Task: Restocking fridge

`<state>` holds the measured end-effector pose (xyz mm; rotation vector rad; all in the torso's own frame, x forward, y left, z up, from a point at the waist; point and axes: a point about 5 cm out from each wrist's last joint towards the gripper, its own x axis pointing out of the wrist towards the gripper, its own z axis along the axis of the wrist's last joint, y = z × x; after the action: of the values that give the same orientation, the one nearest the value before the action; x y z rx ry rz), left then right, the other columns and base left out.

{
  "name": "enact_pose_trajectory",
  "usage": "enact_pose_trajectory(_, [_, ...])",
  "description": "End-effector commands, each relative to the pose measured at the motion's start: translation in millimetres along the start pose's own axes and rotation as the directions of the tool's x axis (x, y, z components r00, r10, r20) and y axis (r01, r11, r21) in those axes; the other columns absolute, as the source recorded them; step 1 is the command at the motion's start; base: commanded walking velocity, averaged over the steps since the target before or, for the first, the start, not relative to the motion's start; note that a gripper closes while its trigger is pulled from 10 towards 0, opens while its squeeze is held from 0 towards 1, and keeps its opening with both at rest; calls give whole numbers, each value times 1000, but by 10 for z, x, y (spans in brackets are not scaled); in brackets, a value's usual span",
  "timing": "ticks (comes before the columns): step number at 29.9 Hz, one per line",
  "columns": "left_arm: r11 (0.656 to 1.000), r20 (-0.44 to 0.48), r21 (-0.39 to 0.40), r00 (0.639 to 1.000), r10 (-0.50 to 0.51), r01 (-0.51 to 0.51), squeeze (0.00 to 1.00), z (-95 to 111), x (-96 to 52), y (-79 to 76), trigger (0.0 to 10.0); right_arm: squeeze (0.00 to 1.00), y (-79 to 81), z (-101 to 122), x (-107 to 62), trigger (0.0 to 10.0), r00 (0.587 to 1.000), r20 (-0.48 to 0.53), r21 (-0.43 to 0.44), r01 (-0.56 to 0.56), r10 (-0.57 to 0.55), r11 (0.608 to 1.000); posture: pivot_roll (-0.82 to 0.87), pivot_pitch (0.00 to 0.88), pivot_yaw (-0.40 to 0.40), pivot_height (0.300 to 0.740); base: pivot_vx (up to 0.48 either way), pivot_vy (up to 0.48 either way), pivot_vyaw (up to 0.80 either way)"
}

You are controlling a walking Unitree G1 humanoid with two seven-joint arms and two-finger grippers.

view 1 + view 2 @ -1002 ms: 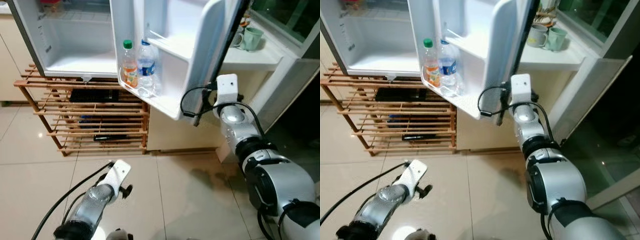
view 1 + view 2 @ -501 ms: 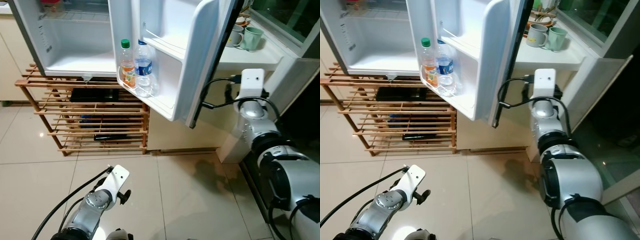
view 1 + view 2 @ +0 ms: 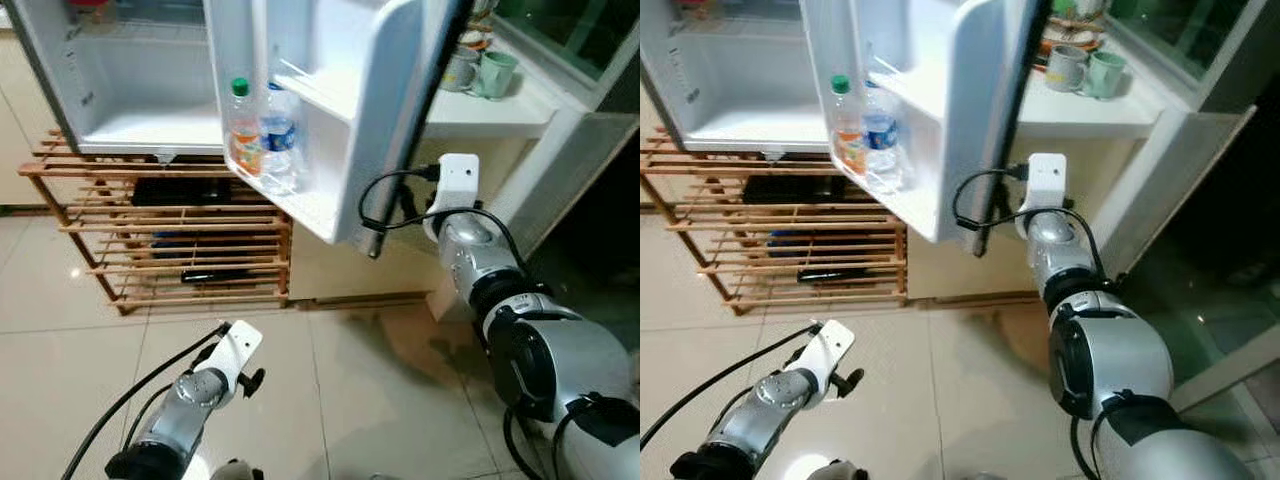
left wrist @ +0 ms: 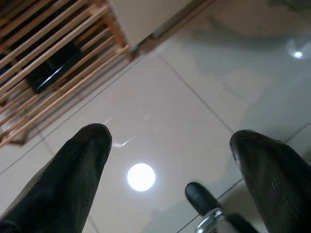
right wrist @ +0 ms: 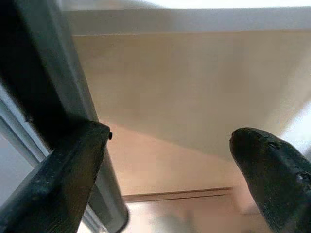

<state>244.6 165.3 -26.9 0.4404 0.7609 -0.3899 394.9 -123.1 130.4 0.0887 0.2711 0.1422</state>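
The dark grey fridge (image 3: pixel 130 90) stands open, its door (image 3: pixel 385 110) swung out toward me. On the door shelf are an orange-drink bottle with a green cap (image 3: pixel 240 130) and a clear water bottle (image 3: pixel 278 135). My right arm (image 3: pixel 458 190) reaches up behind the door's outer edge. In the right wrist view my right gripper (image 5: pixel 170 160) is open, and one of its fingers (image 5: pixel 58 184) lies right beside the door's dark edge (image 5: pixel 58 82). My left gripper (image 4: pixel 170 160) hangs low over the floor, open with nothing between its fingers.
A wooden slatted rack (image 3: pixel 170 240) with dark items on it stands under the fridge. A white counter (image 3: pixel 500 110) with mugs (image 3: pixel 495 75) runs to the right, behind the door. A glass door (image 3: pixel 590 40) stands at the far right. Pale tiled floor (image 3: pixel 380 400) lies before me.
My right arm swung out to the right half a second ago and has come back to the door's edge. The view has shifted slightly. The left arm has barely moved.
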Motion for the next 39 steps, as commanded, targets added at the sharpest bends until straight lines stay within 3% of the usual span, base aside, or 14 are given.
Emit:
enact_pose_trajectory(1, [1000,21,18,999,-24,24,0,73,25,-56,10000,0,273,318,47,10000,988,91,3,-128,128,992,26,0,-75,740,0,0,0])
enact_pose_trajectory(3, [999,28,18,999,-37,37,0,89,30,-82,10000,0,427,377,48,10000,970,121,21,-215,211,976,21,0,-75,740,0,0,0])
enact_pose_trajectory(6, [997,35,16,997,-70,69,0,98,24,-135,10000,0,970,532,-62,10000,776,204,42,-615,596,787,26,0,-86,740,0,0,0])
enact_pose_trajectory(7, [997,35,16,997,-70,69,0,98,24,-135,10000,0,970,532,-62,10000,776,204,42,-615,596,787,26,0,-86,740,0,0,0])
enact_pose_trajectory(8, [997,35,16,997,-74,74,0,95,21,-143,10000,0,1084,564,-125,10000,693,221,37,-709,686,704,26,0,-87,740,0,0,0])
enact_pose_trajectory(11, [996,40,4,995,-93,93,0,66,3,-158,10000,0,1277,608,-714,10000,339,285,59,-940,897,337,17,0,-97,740,0,0,0])
enact_pose_trajectory(12, [995,41,1,994,-97,97,0,66,3,-171,10000,0,1270,529,-829,10000,294,277,91,-956,915,280,-1,0,-102,740,0,0,0])
enact_pose_trajectory(18, [988,102,31,983,-155,153,0,203,29,-313,10000,0,727,-93,-499,10000,642,154,254,-761,751,597,-23,0,-96,740,0,0,0])
enact_pose_trajectory(21, [989,212,30,966,-149,146,0,424,11,-320,10000,0,478,-272,-449,10000,773,65,180,-631,631,754,-24,0,-96,740,0,0,0])
enact_pose_trajectory(23, [999,339,-15,940,-44,52,0,682,-34,-186,10000,0,177,-419,-429,10000,910,-24,44,-412,414,910,-23,0,-100,740,0,0,0])
enact_pose_trajectory(24, [999,386,-52,922,8,14,0,785,-63,-119,10000,0,59,-477,-444,10000,942,-53,-2,-331,330,944,-22,0,-101,740,0,0,0])
enact_pose_trajectory(30, [959,543,-260,803,244,-115,0,1174,-289,188,10000,0,-466,-581,-483,10000,999,-49,-12,6,-7,1000,-3,0,-106,740,0,0,0])
enact_pose_trajectory(35, [896,595,-379,682,426,-230,0,1200,-608,452,10000,0,-939,-600,-634,10000,960,54,-162,279,-273,947,9,0,-84,740,0,0,0])
enact_pose_trajectory(39, [871,565,-393,669,482,-296,0,1077,-700,548,10000,0,-1023,-718,-701,10000,943,48,-162,334,-331,929,21,0,-76,740,0,0,0])
